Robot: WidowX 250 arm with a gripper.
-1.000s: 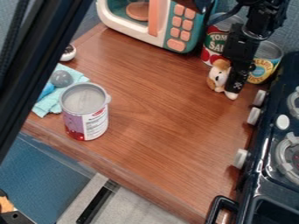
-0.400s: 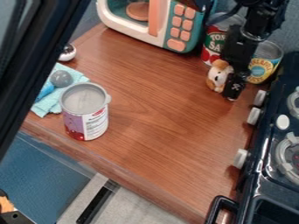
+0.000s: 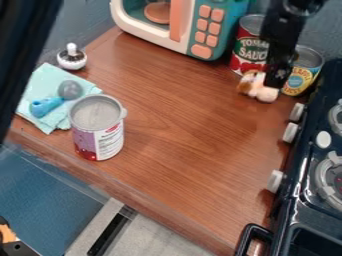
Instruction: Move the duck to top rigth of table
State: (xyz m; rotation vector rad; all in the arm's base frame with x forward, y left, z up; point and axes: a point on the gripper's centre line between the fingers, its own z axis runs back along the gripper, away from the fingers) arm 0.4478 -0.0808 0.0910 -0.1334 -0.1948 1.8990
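The gripper (image 3: 278, 75) hangs at the upper right of the wooden table (image 3: 177, 125), in front of two cans. Just below and left of it, a small white and brown plush toy (image 3: 248, 85) lies tipped on the tabletop, its pale end toward the right. The black gripper overlaps the toy's upper right side; whether they touch I cannot tell. The toy looks more like a dog than a duck.
Behind are a tomato can (image 3: 248, 46), a yellow-labelled can (image 3: 302, 72) and a toy microwave (image 3: 212, 25). A stove (image 3: 310, 185) borders the right. An open can (image 3: 99, 127) stands left, beside a cloth (image 3: 57, 80) holding a blue item (image 3: 45, 106).
The gripper has risen from beside the toy. The toy has gone from upright to tipped over. The dark bar at the left has shifted left, uncovering more of the cloth.
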